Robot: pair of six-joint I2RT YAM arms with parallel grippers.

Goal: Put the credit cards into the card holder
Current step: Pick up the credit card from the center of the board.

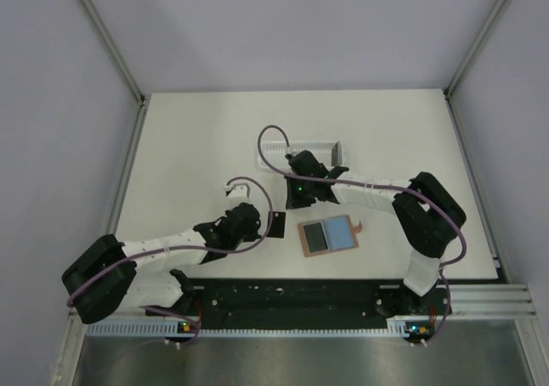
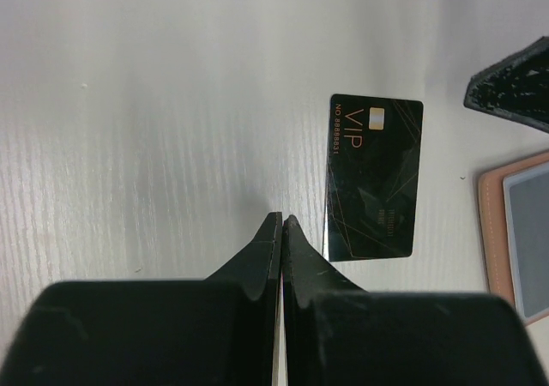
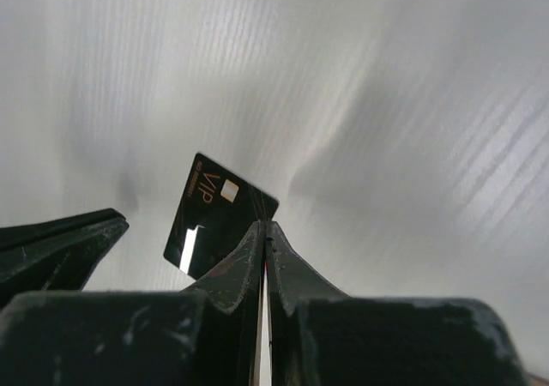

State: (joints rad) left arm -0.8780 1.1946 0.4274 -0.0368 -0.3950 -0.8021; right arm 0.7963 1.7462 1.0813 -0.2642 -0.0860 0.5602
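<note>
One black credit card marked VIP lies flat on the white table, left of the card holder. The reddish-brown holder lies open, showing a dark panel and a pale blue panel. My left gripper is shut and empty, its tips just left of the card. The holder's edge shows at the right of that view. My right gripper is shut with nothing in it and hovers behind the card. In the right wrist view its tips point at the card.
A white slatted tray stands behind the right gripper. The left gripper's finger shows at the left of the right wrist view. The right gripper's finger shows at the top right of the left wrist view. Grey walls enclose the table.
</note>
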